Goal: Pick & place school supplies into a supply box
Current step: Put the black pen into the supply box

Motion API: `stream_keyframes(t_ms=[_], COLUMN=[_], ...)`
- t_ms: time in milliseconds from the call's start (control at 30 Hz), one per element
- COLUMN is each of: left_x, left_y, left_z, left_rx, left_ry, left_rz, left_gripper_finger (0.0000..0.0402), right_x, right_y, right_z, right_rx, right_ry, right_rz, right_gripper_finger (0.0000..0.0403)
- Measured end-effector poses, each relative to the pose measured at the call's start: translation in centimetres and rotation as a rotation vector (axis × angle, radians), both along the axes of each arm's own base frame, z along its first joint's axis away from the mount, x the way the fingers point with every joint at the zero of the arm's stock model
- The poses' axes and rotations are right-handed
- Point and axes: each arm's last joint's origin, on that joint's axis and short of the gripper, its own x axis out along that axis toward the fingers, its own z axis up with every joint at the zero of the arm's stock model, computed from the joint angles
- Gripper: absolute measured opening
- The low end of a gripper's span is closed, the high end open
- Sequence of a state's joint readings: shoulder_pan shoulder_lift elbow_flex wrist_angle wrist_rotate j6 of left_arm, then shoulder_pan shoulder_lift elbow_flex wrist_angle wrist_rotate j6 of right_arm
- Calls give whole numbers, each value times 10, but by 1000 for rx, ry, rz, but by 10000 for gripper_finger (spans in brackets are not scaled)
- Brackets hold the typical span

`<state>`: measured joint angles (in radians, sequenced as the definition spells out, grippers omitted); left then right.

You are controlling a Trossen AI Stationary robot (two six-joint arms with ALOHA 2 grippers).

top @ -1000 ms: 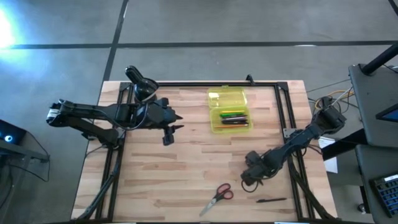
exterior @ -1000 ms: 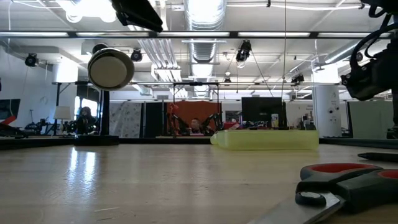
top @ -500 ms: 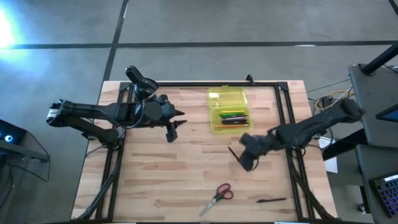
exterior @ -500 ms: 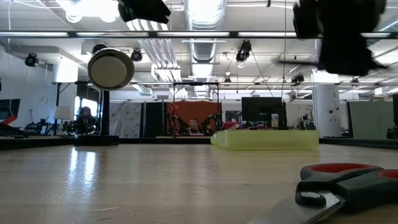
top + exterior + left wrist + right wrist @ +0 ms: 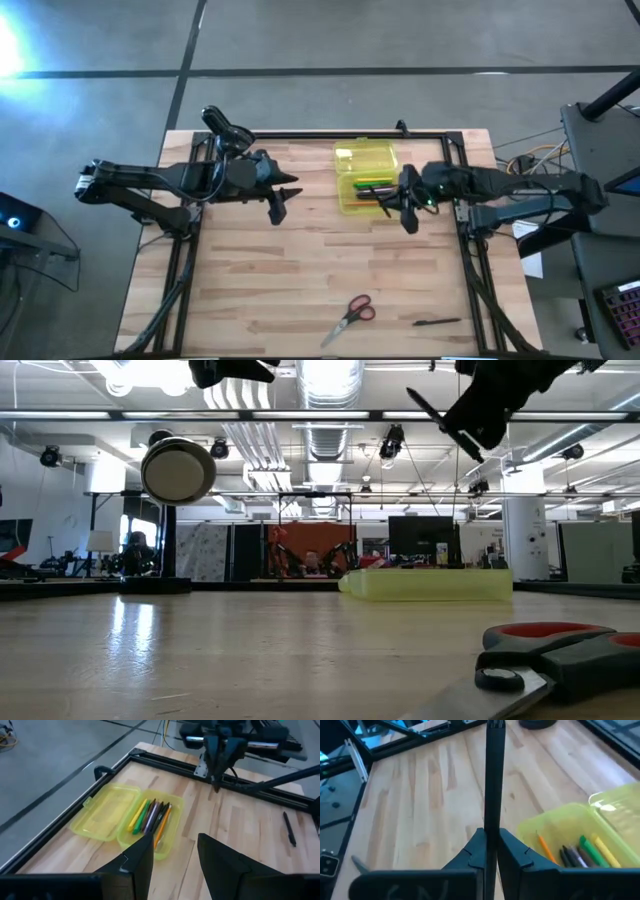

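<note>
From above, the supply box [image 5: 370, 179] lies open on the table [image 5: 260, 270], its lid folded back toward the far edge and several pens lying in its tray. The right hand [image 5: 404, 203] hangs just beside the box's right end, clenched on a thin black pen [image 5: 385, 206] that reaches over the tray's corner. The left hand [image 5: 281, 198] waits well to the left of the box, fingers apart and holding nothing. Red-handled scissors [image 5: 350, 317] lie well in front of the box near the table's front edge, with another black pen [image 5: 437, 322] to their right.

At table height, the box [image 5: 428, 584] sits far back, the scissors [image 5: 560, 658] close in front, and the right hand [image 5: 490, 400] is up high with the pen [image 5: 440, 422] slanting from it.

The left wrist camera shows its own fingers [image 5: 142, 860] spread, empty, with the box [image 5: 130, 820] beyond them, coloured pens [image 5: 152, 816] inside.

The right wrist camera shows both fingers [image 5: 477, 851] pressed tight on the black pen [image 5: 494, 775], the box [image 5: 580, 837] close beside.
</note>
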<state>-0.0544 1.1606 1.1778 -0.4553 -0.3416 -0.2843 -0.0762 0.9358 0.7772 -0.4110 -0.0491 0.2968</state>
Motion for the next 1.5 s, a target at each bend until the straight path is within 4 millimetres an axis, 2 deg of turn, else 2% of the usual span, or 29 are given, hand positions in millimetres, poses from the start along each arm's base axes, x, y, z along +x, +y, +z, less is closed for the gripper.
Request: stream_keyframes(t_ms=[267, 667, 833, 1000, 1100, 1333, 1500], left_x=[1, 1, 1, 1, 1, 1, 1], left_y=[0, 1, 1, 2, 3, 3, 3], left_z=[3, 7, 7, 8, 8, 8, 7], left_rx=[2, 21, 18, 22, 34, 15, 8], left_ry=[-19, -35, -38, -42, -41, -49, -50], left_rz=[-1, 9, 13, 26, 46, 60, 62], left_gripper_finger=[138, 138, 138, 138, 138, 138, 138], right_x=[19, 42, 45, 55, 64, 79, 88], right_y=[-38, -59, -74, -94, -105, -123, -131], right_z=[-29, -74, -71, -53, -52, -81, -97], right_rx=[130, 24, 23, -109, -142, -169, -166], right_ry=[127, 310, 387, 505, 571, 818, 871], right_rz=[22, 149, 141, 175, 239, 369, 422], right_gripper_finger=[13, 13, 13, 13, 13, 13, 13])
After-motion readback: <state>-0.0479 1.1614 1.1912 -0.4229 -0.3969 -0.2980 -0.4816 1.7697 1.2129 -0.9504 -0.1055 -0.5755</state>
